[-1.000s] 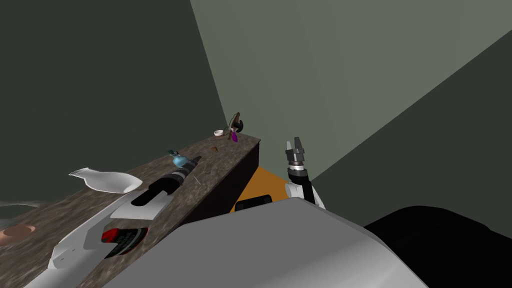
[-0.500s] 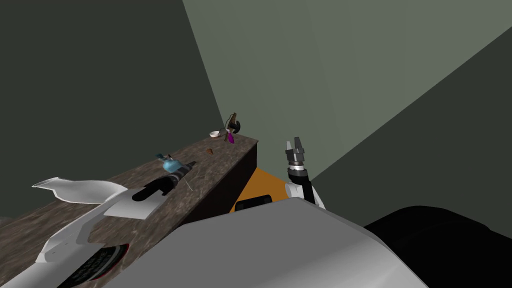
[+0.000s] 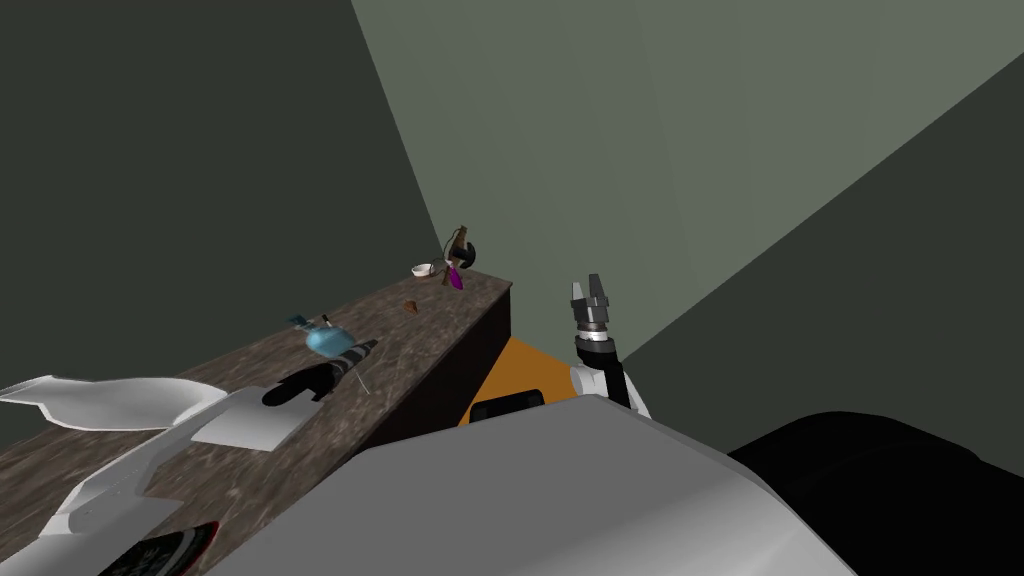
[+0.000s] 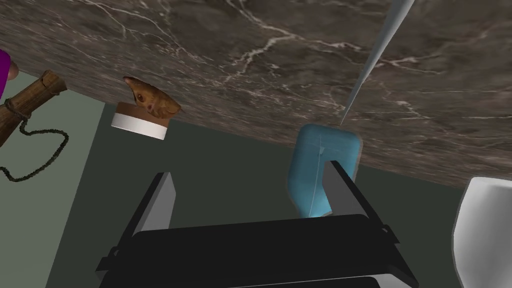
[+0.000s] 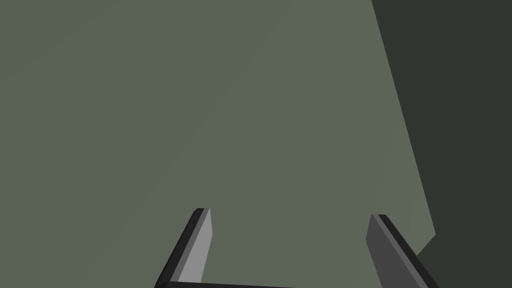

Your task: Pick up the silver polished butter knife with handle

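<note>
No grab yet: my left gripper (image 4: 247, 168) hangs open over the counter (image 4: 200, 50), butter knife (image 4: 372, 60) untouched near its front edge, right gripper (image 5: 289, 213) open too.

The left gripper (image 4: 248, 170) is spread wide. A blue bottle (image 4: 320, 150) sits by one finger. The knife (image 4: 379, 50) points at it.

The surface (image 4: 240, 45), upper frame, looks like dark, white-veined marble. The butter knife (image 4: 376, 54), upper right, is smooth, pale metal. The blue bottle (image 4: 316, 167) looks translucent; the stick (image 4: 27, 97), left edge, rough wood.
</note>
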